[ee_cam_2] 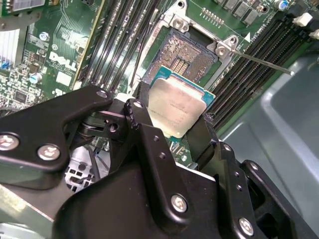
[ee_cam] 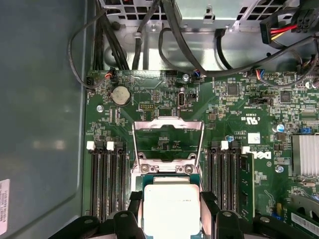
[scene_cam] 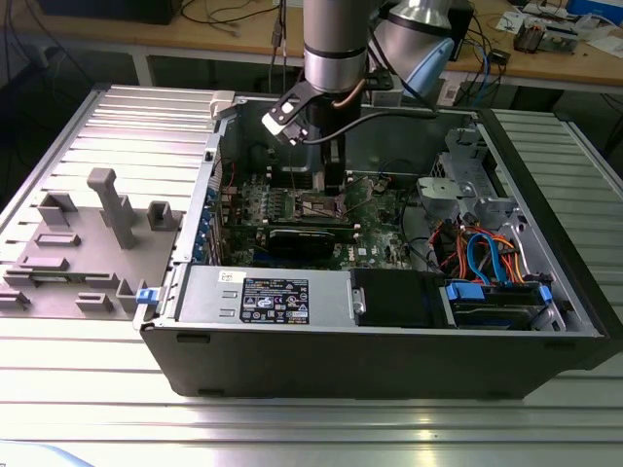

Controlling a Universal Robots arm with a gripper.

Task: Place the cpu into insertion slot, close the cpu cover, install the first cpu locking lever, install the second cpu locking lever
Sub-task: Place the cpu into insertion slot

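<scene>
The gripper pinches the cpu by two opposite edges between its black fingers. It holds the chip over the open insertion slot in the green board. The cpu cover is swung open just beyond the slot, inside the computer case.

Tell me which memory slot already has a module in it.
The one nearest the finned heatsink: a green module stands in it, while the other slots are bare and black.
</scene>
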